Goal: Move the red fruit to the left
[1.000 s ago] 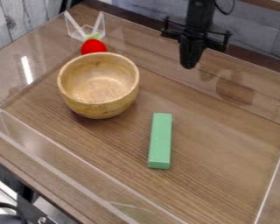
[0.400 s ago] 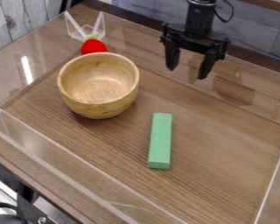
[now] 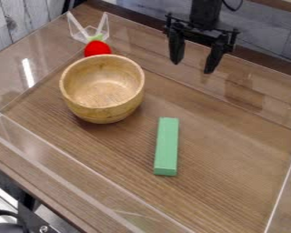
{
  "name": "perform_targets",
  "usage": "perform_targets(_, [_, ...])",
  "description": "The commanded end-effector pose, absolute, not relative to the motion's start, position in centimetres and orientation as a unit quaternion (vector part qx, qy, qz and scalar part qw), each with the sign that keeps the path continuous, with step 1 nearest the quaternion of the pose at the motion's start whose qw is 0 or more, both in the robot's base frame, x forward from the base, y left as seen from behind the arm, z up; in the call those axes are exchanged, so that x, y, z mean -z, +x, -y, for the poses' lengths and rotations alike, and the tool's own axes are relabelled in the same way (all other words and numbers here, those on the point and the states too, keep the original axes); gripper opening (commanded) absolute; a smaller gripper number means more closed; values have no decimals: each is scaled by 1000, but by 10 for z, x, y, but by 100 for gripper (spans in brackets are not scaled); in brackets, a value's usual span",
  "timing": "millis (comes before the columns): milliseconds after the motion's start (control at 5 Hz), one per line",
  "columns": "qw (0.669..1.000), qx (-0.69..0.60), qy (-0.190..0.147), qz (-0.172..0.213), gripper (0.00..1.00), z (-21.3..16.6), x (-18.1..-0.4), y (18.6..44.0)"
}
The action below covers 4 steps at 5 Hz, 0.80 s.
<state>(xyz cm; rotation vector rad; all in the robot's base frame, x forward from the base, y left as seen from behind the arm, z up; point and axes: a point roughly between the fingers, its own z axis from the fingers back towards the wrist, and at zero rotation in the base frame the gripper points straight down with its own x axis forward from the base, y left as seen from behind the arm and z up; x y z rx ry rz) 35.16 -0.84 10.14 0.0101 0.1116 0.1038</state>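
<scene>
The red fruit (image 3: pixel 98 48) lies on the worktop (image 3: pixel 227 146) toward the upper left of the view, with its rounded red body nearest the wooden bowl and its leafy top (image 3: pixel 87 33) pointing away, up toward the far edge. The leaves spread in thin pale green and whitish strips.

Just beside the fruit, on the near side, stands the wooden bowl (image 3: pixel 101 89). It is upright, light tan and round, and its inside shows nothing resting in it. In the picture the fruit sits right above the bowl's rim; whether the two touch is hard to tell.

To the right of the bowl and closer to the viewer, the long flat green block (image 3: pixel 167 146) lies on the worktop, its length running roughly from the far side to the near side. It is well apart from the fruit and apart from the bowl.

At the far side, right of the fruit, the black tool (image 3: pixel 195 71) hangs from the top of the picture. It is open, its two dark fingers spread wide apart, and it holds nothing. It is well apart from the fruit.

Dark cables (image 3: pixel 17 221) show at the lower left, beyond the edge of the brown wooden worktop.
</scene>
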Motion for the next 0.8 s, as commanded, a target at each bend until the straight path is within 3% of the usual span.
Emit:
perform_targets(0, [999,-49,5,-6,100,2,-137,348])
perform_targets(600, [999,-36,3,7,100,0,-153,327])
